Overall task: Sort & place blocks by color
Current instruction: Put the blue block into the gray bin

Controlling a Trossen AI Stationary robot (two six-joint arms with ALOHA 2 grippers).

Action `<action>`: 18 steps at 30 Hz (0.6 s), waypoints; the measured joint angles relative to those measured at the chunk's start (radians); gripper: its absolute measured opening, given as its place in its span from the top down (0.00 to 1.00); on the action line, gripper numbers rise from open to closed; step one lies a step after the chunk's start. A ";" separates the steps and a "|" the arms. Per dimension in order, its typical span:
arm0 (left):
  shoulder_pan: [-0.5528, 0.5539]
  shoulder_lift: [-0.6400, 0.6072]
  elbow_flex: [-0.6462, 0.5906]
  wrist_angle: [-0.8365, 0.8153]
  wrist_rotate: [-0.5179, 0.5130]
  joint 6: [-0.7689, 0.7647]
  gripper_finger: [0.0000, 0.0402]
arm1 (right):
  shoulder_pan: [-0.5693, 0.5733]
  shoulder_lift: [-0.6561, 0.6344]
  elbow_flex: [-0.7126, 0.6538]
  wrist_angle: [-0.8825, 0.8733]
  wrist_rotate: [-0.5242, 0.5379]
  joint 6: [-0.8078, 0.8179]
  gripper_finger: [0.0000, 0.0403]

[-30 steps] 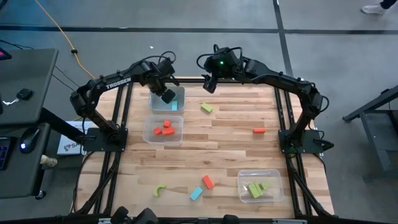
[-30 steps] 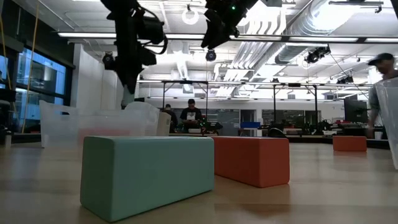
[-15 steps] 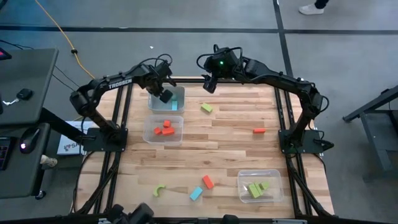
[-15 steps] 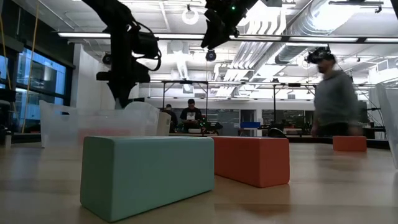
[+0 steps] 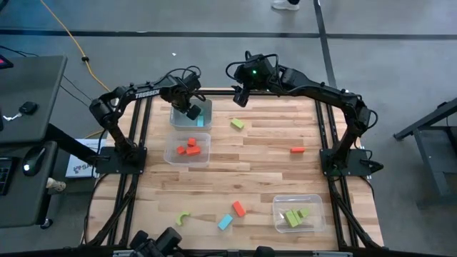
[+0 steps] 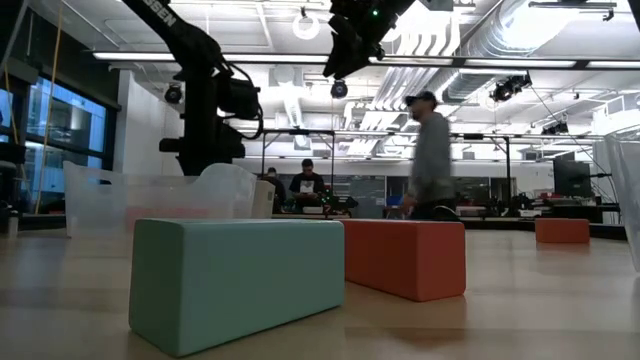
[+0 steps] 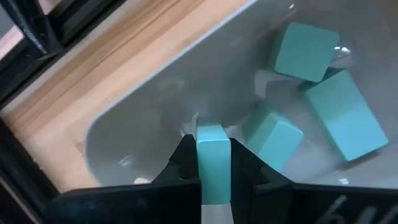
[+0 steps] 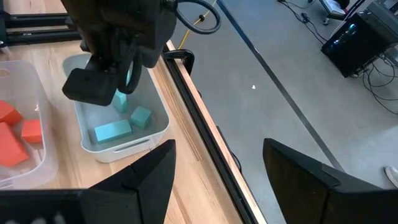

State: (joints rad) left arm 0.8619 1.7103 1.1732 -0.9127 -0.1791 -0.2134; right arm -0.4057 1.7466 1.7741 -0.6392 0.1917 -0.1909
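Note:
My left gripper (image 5: 191, 111) hangs over the clear bin (image 5: 205, 106) at the table's far left and is shut on a cyan block (image 7: 211, 163). Three more cyan blocks (image 7: 339, 121) lie on that bin's floor. Red blocks (image 5: 188, 148) sit in the bin beside it, and green ones (image 5: 296, 215) in the near right bin. Loose on the table lie a green block (image 5: 237, 124), a red block (image 5: 297, 150), a green arch (image 5: 184, 218), a cyan block (image 5: 226, 222) and a red block (image 5: 238, 208). My right gripper (image 5: 240, 96) waits open, high over the far edge. My left gripper pinches the cyan block by its two side faces (image 7: 211, 140) between the two fingers (image 7: 184, 155). The fingers come from above, pointing down into the bin. The block is lifted clear, above the bin's floor.
The wooden table (image 5: 257, 168) has open room across its middle. In the low view the near cyan block (image 6: 236, 280) and red block (image 6: 404, 256) stand large in front. A person (image 6: 430, 150) walks through the room behind the table.
My left gripper has come down toward the cyan bin, keeping the block between its fingers, while its arm has shifted pose. The right arm stayed still. A person has walked across the room behind, from right to left.

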 joint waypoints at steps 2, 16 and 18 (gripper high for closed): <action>0.000 0.000 0.000 0.012 0.004 0.007 0.98 | 0.000 0.000 0.000 0.000 0.000 0.000 0.42; 0.005 0.000 0.000 0.021 0.006 0.072 0.87 | 0.000 0.000 0.000 0.000 0.000 0.000 0.42; 0.005 0.000 0.000 0.021 0.008 0.085 0.82 | 0.000 0.000 0.000 0.000 0.000 0.000 0.42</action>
State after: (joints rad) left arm 0.8665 1.7103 1.1736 -0.8921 -0.1712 -0.1280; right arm -0.4057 1.7466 1.7741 -0.6392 0.1921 -0.1913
